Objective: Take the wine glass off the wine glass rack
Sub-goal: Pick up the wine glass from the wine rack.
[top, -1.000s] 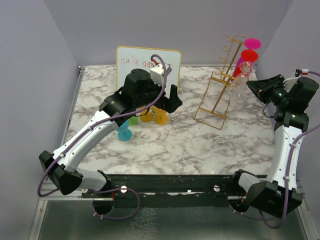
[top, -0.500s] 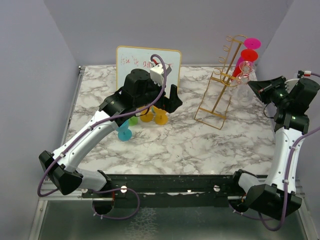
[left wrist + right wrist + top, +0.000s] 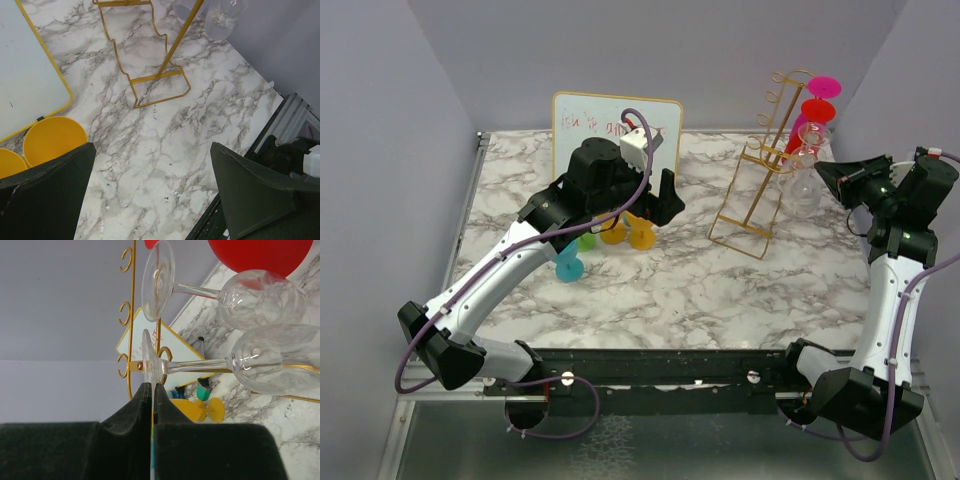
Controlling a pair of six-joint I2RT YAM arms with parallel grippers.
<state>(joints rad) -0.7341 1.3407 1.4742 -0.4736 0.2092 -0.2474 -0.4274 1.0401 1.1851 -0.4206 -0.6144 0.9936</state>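
Right tool (image 3: pixel 151 390) clamped on glass (image 3: pixel 270 365) foot edge, bowl to its right, so foot can slide off rack (image 3: pixel 178 41) ahead. Left tool (image 3: pixel 152 150) gaping, idle.

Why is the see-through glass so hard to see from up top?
Top view: the wine glass is tiny and clear, melting into the pale wall and marble table. Right wrist view: up close, bright glints outline its bowl, and the right gripper pinching its foot looks sharp.
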